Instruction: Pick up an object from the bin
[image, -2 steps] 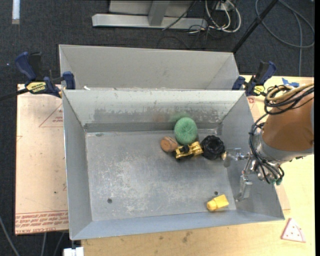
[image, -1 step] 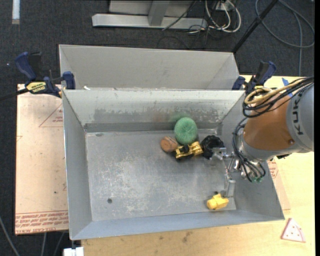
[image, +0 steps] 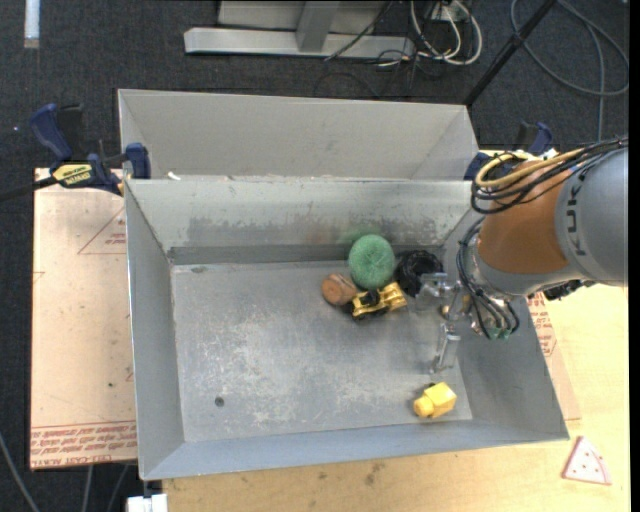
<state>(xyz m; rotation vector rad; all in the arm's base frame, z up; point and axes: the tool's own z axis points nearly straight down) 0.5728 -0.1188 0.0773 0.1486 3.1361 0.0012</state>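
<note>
The gripper (image: 441, 362) hangs below and to the right of the round green fuzzy ball (image: 371, 260). The small yellow plastic block (image: 435, 402) lies near it, further below that ball. Whether the gripper is spread or closed, I cannot tell.

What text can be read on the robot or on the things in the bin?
"KUKA": on the arm's grey link.
Green ball, yellow toy vehicle, yellow block: no text can be read on them.
</note>
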